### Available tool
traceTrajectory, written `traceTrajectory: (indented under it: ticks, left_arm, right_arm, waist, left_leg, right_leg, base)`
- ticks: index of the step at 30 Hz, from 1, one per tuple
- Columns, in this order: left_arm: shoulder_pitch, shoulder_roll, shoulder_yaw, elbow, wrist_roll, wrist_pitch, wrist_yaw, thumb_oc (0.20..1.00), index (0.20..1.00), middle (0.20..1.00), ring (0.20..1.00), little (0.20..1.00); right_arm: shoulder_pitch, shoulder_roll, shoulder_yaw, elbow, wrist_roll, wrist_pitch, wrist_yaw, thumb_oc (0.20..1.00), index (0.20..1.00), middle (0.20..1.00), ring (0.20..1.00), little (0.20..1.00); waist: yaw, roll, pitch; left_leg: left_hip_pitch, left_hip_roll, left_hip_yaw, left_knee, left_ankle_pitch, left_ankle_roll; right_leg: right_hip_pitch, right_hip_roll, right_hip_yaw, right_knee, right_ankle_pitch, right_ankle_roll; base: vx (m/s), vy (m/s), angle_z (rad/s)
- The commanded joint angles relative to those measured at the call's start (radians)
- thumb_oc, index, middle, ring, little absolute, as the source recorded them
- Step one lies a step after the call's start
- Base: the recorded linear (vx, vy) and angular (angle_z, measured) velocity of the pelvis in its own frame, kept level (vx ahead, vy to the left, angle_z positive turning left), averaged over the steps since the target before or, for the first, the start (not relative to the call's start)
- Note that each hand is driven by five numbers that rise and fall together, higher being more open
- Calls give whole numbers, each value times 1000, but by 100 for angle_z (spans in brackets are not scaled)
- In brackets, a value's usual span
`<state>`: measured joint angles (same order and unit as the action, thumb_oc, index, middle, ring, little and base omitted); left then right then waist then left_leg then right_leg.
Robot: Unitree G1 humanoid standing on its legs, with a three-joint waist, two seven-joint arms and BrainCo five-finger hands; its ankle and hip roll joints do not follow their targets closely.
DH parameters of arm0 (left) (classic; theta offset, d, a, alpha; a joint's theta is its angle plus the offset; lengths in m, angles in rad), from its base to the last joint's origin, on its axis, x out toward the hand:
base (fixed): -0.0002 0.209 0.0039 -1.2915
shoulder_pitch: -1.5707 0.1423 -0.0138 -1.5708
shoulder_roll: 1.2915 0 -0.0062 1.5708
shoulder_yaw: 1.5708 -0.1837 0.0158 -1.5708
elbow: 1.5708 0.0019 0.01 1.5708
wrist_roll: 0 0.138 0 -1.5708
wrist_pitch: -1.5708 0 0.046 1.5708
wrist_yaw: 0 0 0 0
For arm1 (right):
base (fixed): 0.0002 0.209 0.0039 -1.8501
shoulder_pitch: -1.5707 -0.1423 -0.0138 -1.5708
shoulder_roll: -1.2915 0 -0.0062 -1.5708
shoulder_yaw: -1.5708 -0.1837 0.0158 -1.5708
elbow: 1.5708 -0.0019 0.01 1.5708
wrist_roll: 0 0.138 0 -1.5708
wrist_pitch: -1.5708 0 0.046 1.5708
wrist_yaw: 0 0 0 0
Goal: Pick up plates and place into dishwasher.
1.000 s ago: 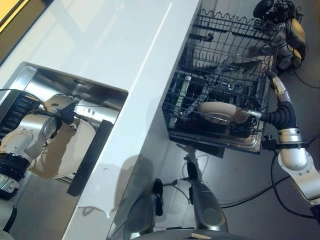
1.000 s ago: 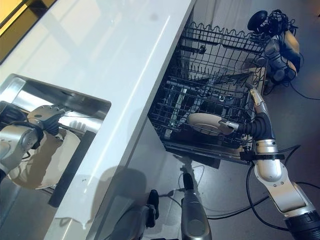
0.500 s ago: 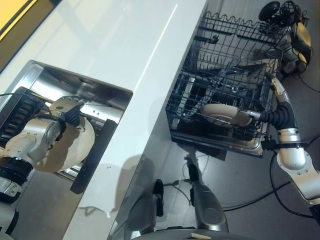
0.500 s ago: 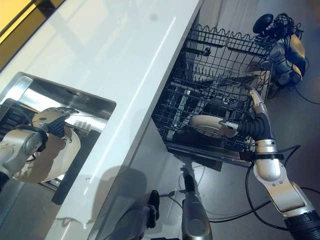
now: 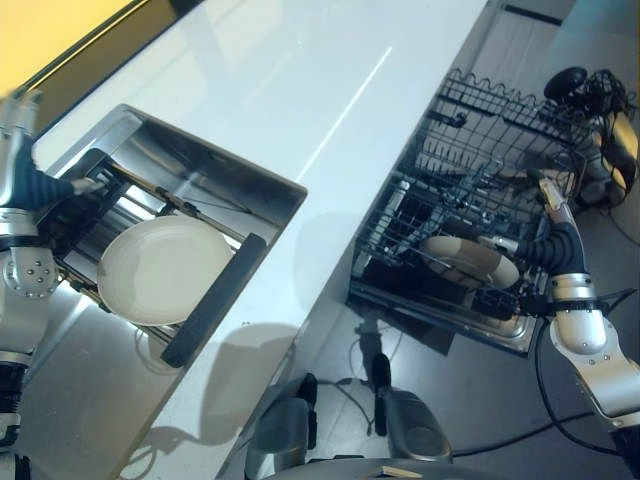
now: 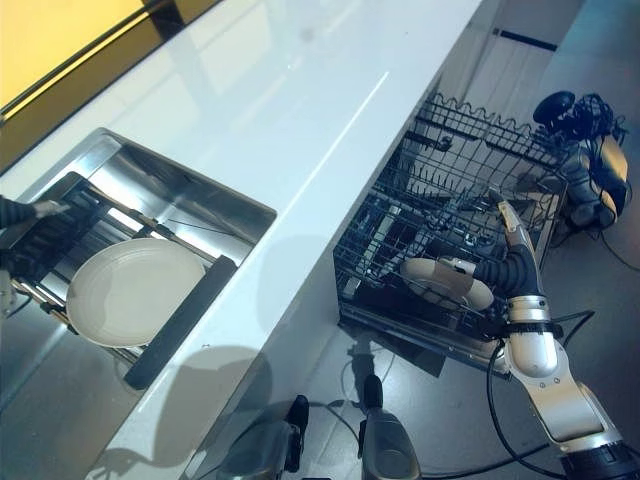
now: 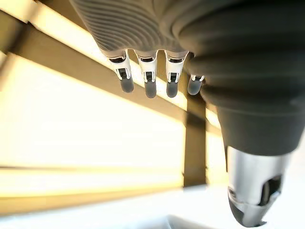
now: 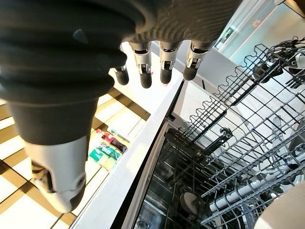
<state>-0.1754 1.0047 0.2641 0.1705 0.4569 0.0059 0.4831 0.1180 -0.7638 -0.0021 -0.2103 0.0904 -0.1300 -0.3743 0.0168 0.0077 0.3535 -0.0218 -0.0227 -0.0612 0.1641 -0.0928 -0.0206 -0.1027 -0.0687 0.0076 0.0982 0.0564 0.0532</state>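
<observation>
Left hand [image 7: 152,78] now hanging open above sink [image 5: 265,180], having released plate [image 5: 165,268]; regrasp needed. Right hand [image 8: 157,64] hovering open by dishwasher rack [image 5: 480,200].

Silver-grey arms end in dark ribbed wrist covers; the right hand [image 8: 162,62] and left hand [image 7: 147,71] carry silver, dark-tipped fingers.

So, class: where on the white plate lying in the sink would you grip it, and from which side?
Probably pinch the white plate at its rim nearest the left hand. It lies almost flat on the sink rack, so a thumb should slip under that exposed edge.
</observation>
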Motion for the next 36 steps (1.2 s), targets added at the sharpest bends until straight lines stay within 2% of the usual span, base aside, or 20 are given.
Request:
traceTrajectory:
  ticks: [1,4,5,8,11,15,23,25,31,36]
  left_arm:
    - [72,81,46,-29,-27,-38,-84,1000,1000,1000,1000,1000]
    - [141,74,50,-95,-137,-21,-293,1000,1000,1000,1000,1000]
    - [191,56,55,-143,-189,-18,-407,1000,1000,1000,1000,1000]
    - [331,-5,67,-290,-223,27,-631,1000,1000,1000,1000,1000]
    - [423,-30,40,-373,-211,72,-717,1000,1000,1000,1000,1000]
    - [425,23,-27,-392,-250,113,-795,1000,1000,1000,1000,1000]
    - [396,107,-115,-404,-282,173,-825,1000,1000,1000,1000,1000]
    - [389,120,-125,-397,-232,184,-820,1000,1000,1000,1000,1000]
    - [366,168,-127,-351,-33,175,-710,1000,1000,1000,1000,1000]
    - [336,164,-128,-324,126,158,-584,1000,1000,1000,1000,1000]
  right_arm:
    - [54,-35,-52,-91,35,-28,6,1000,1000,1000,1000,1000]
    - [77,-38,-74,-115,48,-21,5,1000,1000,1000,1000,1000]
    - [93,-34,-88,-132,49,-16,5,1000,1000,1000,1000,1000]
    - [137,-30,-127,-164,52,-18,8,1000,1000,1000,1000,1000]
    - [162,-43,-141,-177,64,-25,-3,1000,1000,1000,1000,1000]
    - [156,-92,-142,-169,95,-39,-21,1000,1000,1000,1000,1000]
    - [145,-163,-126,-158,122,-59,-76,1000,1000,1000,1000,1000]
    - [142,-170,-123,-150,121,-66,-83,1000,1000,1000,1000,1000]
    - [103,-190,-96,-124,121,-76,-116,1000,1000,1000,1000,1000]
    - [79,-172,-68,-114,93,-86,-145,1000,1000,1000,1000,1000]
  waist:
    - [1,-15,-106]
    - [9,-12,-95]
    - [14,-8,-87]
    - [27,3,-69]
    - [35,13,-52]
    - [30,21,-26]
    - [25,34,6]
    - [25,36,8]
    - [29,36,22]
    - [33,30,39]
  left_leg:
    - [-57,-69,28,18,3,13]
    - [-56,-67,23,19,4,12]
    - [-57,-67,19,20,7,13]
    - [-60,-67,12,23,16,12]
    - [-59,-67,6,25,22,13]
    - [-78,-68,11,40,28,14]
    - [-95,-70,22,36,44,13]
    - [-99,-70,23,35,46,12]
    - [-123,-69,27,36,48,9]
    - [-151,-66,26,43,46,9]
  right_leg:
    - [33,-74,3,69,-102,155]
    - [31,-70,-1,76,-103,158]
    - [28,-69,-4,80,-103,159]
    - [26,-69,-11,89,-103,160]
    - [28,-69,-16,95,-100,161]
    - [15,-74,-21,102,-91,164]
    - [14,-84,-33,81,-70,169]
    - [14,-87,-35,76,-68,169]
    - [5,-93,-40,62,-65,171]
    - [-12,-94,-39,59,-66,174]
  base:
    - [11,-34,9]
    - [-15,-12,1]
    - [-39,-1,0]
    - [-22,6,1]
    - [-30,7,4]
    - [-77,11,9]
    - [-60,15,5]
    - [-42,13,1]
    - [-57,-3,2]
    - [-72,-23,2]
